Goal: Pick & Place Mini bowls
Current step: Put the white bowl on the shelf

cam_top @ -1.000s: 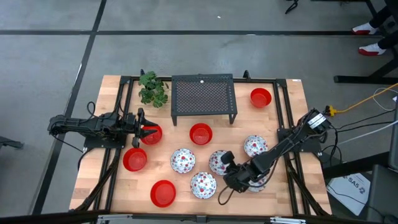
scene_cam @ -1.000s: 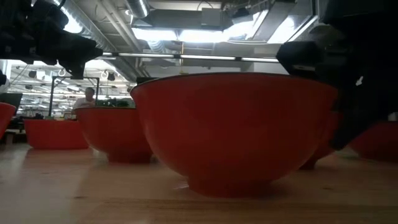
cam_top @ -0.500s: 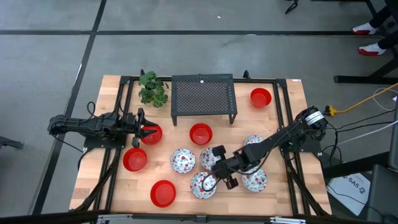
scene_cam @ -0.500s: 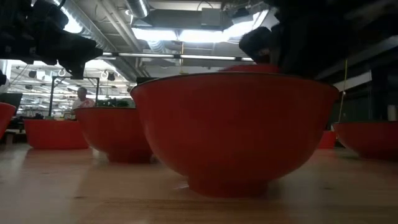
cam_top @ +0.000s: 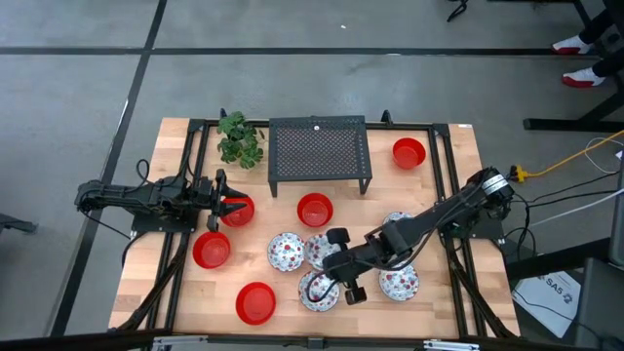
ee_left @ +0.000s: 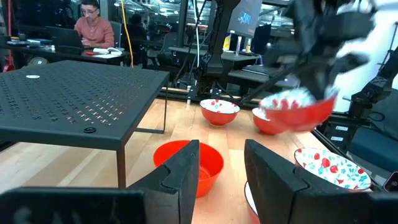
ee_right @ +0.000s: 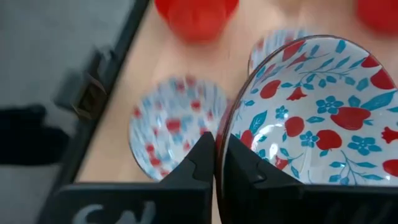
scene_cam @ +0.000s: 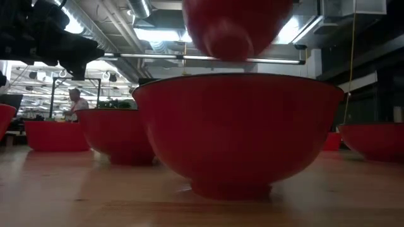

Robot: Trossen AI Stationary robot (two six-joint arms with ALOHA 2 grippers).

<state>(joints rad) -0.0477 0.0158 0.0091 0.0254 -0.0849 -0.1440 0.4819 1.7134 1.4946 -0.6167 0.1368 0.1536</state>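
Showing, nearest the front edge of the counter (cam_top: pixel 175 292), the front red bowl (cam_top: pixel 255 303), glossy, upright and empty. Filling most of the low view with the front flowered bowl.

Placing beside the front red bowl, in the same front row, the front flowered bowl (cam_top: pixel 314 292) and the right flowered bowl (cam_top: pixel 399 283), both white inside with red and blue speckles, both empty.

Pinching, just behind that row, with the right pincer (cam_top: pixel 334 263), its fingers (ee_right: pixel 199 162) closed tight on the rim of the held bowl (cam_top: pixel 320 251): flowered inside, red outside, empty, lifted clear of the counter. Hanging its red underside (scene_cam: pixel 237 25) above the front flowered bowl in the low view.

Having carried that bowl leftward and upward since a second ago, away from the front right of the counter.

Leaving the left flowered bowl (cam_top: pixel 287 251) just beside the held one, and the second red bowl (cam_top: pixel 211 250) farther left.

Hovering farther back with the left pincer (cam_top: pixel 220 203), fingers parted and gripping nothing, at the near red bowl (cam_top: pixel 239 211), unmoved since earlier.

Keeping the middle red bowl (cam_top: pixel 314 210) and the back flowered bowl (cam_top: pixel 395 224) empty too.

Setting farthest off the black mesh rack (cam_top: pixel 320 151), the far red bowl (cam_top: pixel 409 152) and the plant (cam_top: pixel 238 138).
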